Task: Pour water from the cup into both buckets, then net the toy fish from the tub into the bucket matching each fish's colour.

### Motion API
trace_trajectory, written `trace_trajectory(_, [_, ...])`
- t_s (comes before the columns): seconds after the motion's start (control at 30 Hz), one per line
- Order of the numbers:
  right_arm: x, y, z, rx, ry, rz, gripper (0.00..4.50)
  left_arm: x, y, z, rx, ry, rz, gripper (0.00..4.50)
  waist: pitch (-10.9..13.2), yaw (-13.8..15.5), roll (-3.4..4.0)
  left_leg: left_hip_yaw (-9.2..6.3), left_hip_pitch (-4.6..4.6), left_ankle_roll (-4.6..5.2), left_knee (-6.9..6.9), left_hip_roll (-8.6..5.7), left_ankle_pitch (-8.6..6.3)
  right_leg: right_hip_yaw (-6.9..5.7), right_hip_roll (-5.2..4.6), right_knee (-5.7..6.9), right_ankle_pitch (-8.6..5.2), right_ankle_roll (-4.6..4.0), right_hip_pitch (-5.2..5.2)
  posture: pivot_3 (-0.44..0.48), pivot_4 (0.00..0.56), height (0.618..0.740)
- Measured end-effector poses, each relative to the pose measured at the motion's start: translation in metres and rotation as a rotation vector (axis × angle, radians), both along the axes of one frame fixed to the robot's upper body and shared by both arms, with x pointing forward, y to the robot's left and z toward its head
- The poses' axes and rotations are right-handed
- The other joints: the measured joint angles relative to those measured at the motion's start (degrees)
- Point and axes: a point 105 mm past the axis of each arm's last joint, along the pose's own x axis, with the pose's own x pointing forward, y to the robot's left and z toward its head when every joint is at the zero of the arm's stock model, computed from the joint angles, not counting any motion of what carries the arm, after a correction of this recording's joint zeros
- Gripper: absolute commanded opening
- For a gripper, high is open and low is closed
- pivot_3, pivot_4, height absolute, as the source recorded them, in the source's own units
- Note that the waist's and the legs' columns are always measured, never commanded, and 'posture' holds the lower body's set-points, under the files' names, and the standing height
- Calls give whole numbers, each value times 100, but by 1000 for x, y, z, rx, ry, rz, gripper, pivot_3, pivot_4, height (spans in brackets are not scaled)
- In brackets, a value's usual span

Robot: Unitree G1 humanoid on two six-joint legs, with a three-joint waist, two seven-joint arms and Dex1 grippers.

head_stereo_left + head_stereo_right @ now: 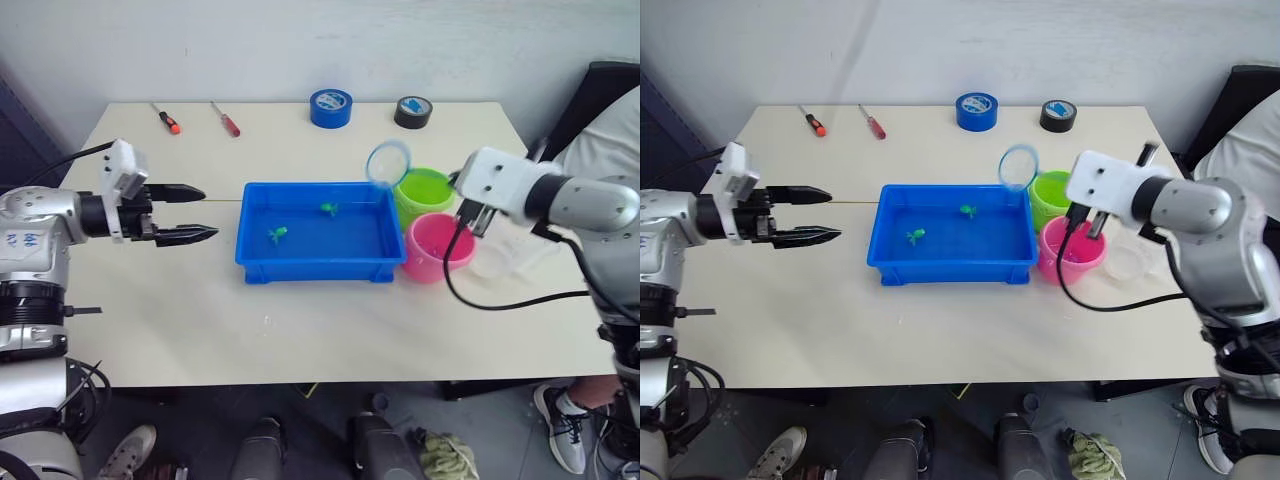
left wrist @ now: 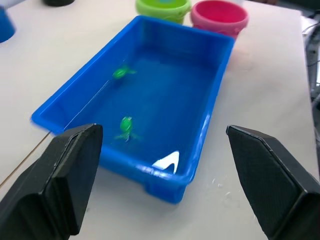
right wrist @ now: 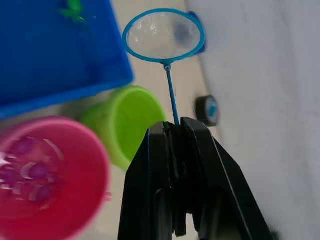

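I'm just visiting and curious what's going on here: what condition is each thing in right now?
Tub: holds water and two green fish.
Pink bucket: upright, pink fish inside.
Green bucket: upright.
Net: held up, empty.
Cup: upright on the table.
Right gripper: fingers shut on net handle.
Left gripper: fingers open, empty.

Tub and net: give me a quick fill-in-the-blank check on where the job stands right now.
1. The right gripper is shut on the handle of the ____.
2. The fish in the tub are both ____ in colour.
3. The hoop is raised beside the ____ bucket.
4. The left gripper, away from the tub, is ____.

Missing words: net; green; green; open
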Motion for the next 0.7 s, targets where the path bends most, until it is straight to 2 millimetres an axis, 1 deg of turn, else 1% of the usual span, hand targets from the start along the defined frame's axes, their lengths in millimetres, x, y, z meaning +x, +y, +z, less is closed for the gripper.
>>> trace_trajectory(0.07, [-4, 14, -15, 89, 139, 23, 0, -4, 5, -2, 2, -1, 18, 4313, 0, -4, 0, -4, -1, 0, 1, 0, 0, -2, -1, 2, 0, 0, -2, 0, 150, 734])
trace_trajectory(0.1, [-5, 20, -19, 125, 196, 24, 0, -5, 5, -3, -4, 2, 24, 4313, 0, 2, 0, -6, -2, 0, 1, 1, 0, -3, -1, 2, 0, 0, -3, 0, 150, 734])
trace_trajectory(0.23, [-4, 28, -29, 229, 333, -32, 0, -9, 6, -7, -14, 9, 37, 4313, 0, 40, 0, -7, -3, 0, 2, 0, 0, -3, -3, 0, 0, 0, -3, 0, 150, 734])
trace_trajectory(0.4, [4, 37, -56, 331, 503, -129, 0, -10, 6, -8, -17, 0, 51, 4313, 0, 63, 0, -4, -4, 0, 0, -1, 0, -1, -2, 1, 0, 0, -8, 0, 150, 734])
trace_trajectory(0.47, [4, 40, -60, 356, 539, -144, 0, -10, 6, -7, -16, -4, 51, 4313, 0, 68, 0, -3, -5, 0, -2, -1, 0, -1, -2, 1, 0, 0, -11, 0, 150, 734])
trace_trajectory(0.57, [9, 46, -63, 399, 574, -182, 0, -10, 4, -6, -16, -7, 48, 4313, 0, 65, 0, -2, -5, 0, -1, -1, 0, 0, -2, 3, 0, 0, -12, 0, 150, 734])
trace_trajectory(0.6, [12, 48, -67, 415, 586, -206, 0, -10, 2, -5, -15, -13, 41, 4313, 0, 71, 0, -3, -5, 0, -1, -2, 0, -1, -2, 3, 0, -1, -12, 0, 150, 734])
trace_trajectory(0.7, [16, 49, -75, 430, 607, -242, 0, -10, 2, -4, -18, -12, 41, 4313, 0, 77, 0, -2, -5, 0, -2, -5, 0, 0, -3, 2, 0, 0, -13, 0, 150, 734])
